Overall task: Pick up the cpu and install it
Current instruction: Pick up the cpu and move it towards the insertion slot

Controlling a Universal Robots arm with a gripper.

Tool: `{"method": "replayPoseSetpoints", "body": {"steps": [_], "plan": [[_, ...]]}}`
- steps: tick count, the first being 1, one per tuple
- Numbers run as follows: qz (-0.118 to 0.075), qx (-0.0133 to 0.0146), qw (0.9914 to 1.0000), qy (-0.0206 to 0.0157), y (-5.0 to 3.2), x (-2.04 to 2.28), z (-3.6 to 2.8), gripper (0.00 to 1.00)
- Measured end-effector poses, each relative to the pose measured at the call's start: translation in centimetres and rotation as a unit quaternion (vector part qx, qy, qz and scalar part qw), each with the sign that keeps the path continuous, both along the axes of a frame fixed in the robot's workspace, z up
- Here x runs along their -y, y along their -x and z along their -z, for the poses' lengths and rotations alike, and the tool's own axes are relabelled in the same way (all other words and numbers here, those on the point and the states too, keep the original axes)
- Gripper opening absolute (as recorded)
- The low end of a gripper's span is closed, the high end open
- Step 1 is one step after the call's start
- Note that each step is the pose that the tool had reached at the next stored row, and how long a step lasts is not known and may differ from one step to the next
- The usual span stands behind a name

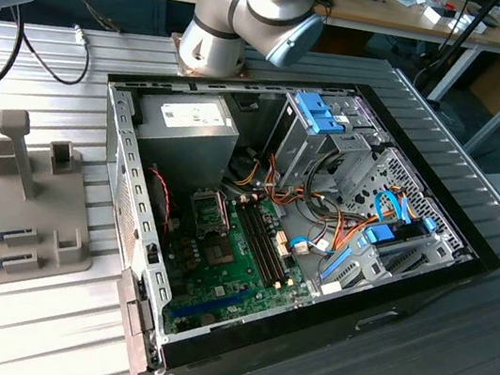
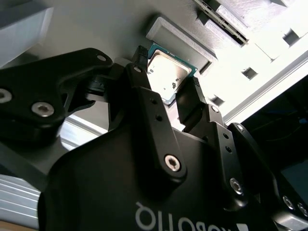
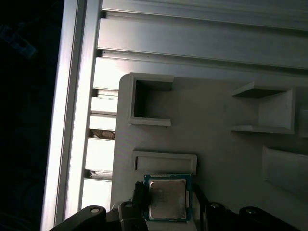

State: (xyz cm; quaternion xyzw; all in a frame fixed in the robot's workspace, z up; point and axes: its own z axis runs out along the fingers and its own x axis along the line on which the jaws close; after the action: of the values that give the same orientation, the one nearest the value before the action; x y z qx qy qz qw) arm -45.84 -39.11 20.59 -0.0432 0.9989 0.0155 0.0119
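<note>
The claw [image 2: 166,79] pinches the cpu [image 3: 167,199] by opposite edges at the grey holder tray [image 3: 216,144]; the print on its lid is unreadable. The open computer case [image 1: 125,168] holds a green motherboard [image 1: 227,274].

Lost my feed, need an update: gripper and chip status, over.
Gripper shut on silvery square green-rimmed cpu. Cpu at light grey plastic fixture plate. Nothing in the way.
</note>
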Motion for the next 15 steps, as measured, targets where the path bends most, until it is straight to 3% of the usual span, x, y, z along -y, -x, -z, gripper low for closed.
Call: {"method": "replayPoseSetpoints", "body": {"steps": [15], "plan": [[0.0, 0.0, 1.0, 0.0, 0.0, 0.0, -0.5, 0.47]]}}
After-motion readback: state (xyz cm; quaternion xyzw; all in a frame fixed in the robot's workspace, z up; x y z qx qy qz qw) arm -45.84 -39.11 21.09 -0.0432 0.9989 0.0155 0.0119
